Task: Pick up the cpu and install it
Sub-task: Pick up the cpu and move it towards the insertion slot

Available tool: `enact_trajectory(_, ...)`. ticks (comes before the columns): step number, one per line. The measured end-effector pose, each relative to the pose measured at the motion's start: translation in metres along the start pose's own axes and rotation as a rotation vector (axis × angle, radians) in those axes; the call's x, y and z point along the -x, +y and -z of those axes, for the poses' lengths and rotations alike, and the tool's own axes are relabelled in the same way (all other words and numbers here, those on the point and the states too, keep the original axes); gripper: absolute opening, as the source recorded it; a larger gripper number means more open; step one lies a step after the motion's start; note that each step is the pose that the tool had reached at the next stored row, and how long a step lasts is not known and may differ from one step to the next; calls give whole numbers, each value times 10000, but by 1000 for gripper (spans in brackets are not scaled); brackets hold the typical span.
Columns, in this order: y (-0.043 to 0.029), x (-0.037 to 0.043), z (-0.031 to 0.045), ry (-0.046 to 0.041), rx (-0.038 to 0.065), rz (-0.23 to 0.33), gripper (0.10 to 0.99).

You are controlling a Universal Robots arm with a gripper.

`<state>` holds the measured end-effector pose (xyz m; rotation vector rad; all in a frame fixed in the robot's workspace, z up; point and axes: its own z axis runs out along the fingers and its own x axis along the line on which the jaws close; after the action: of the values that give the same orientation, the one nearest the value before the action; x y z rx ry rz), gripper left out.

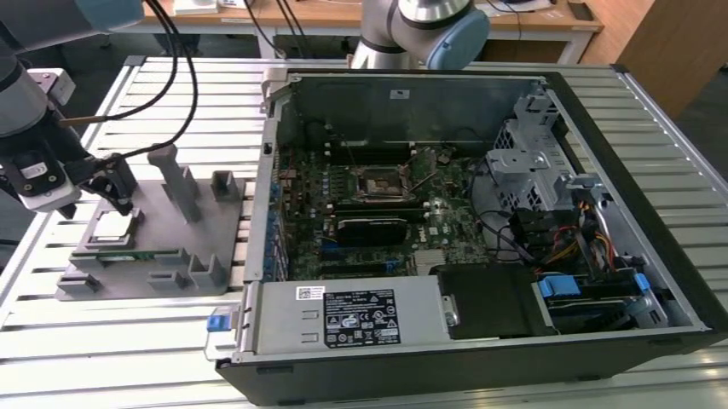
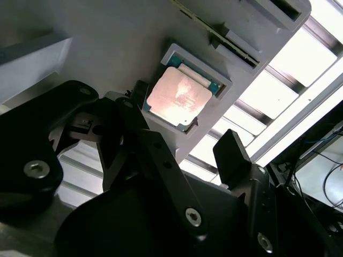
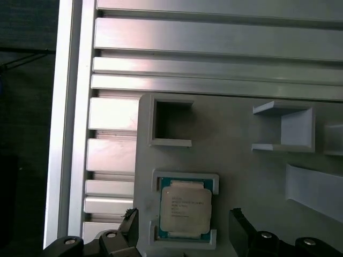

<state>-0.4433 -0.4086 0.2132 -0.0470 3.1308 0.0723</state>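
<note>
Cpu [image 3: 186, 210], flat square with a matte silvery lid, sits recessed in the grey plastic fixture [image 3: 241, 176]. Gripper [image 3: 183, 215] spread wide, black fingers [image 3: 239, 226] flanking it.

One cpu, one fixture, one open computer, one gripper.

One slatted metal table [image 1: 170, 94] bears one grey plastic fixture [image 1: 170, 247] and one open computer case [image 1: 671, 213]. The fixture carries one cpu [image 1: 112, 223], seen in both wrist views [image 3: 186, 210] [image 2: 178, 95], and one green memory stick [image 1: 114, 253]. The case holds one motherboard [image 1: 455, 213], one square socket frame [image 1: 381, 181] and one silver power supply [image 1: 341, 315]. There is one gripper [image 1: 97, 206], with two black fingers [image 3: 241, 230].
</note>
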Motion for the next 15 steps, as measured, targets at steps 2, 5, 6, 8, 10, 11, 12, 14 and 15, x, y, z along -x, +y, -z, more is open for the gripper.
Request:
enact_trajectory(2,-1,0,-23,0,0,0,765)
enact_trajectory(5,-3,-1,-60,0,0,-2,765)
enact_trajectory(6,-3,-1,-74,1,0,-3,765)
enact_trajectory(8,-4,-1,-101,0,0,-5,765)
enact_trajectory(10,-6,-1,-125,-1,0,-10,765)
enact_trajectory(11,-6,-1,-136,0,0,-19,765)
enact_trajectory(12,-7,-1,-146,-1,-1,-37,765)
enact_trajectory(14,-8,-2,-163,-2,-1,-75,765)
enact_trajectory(15,-9,-2,-172,-3,-1,-92,765)
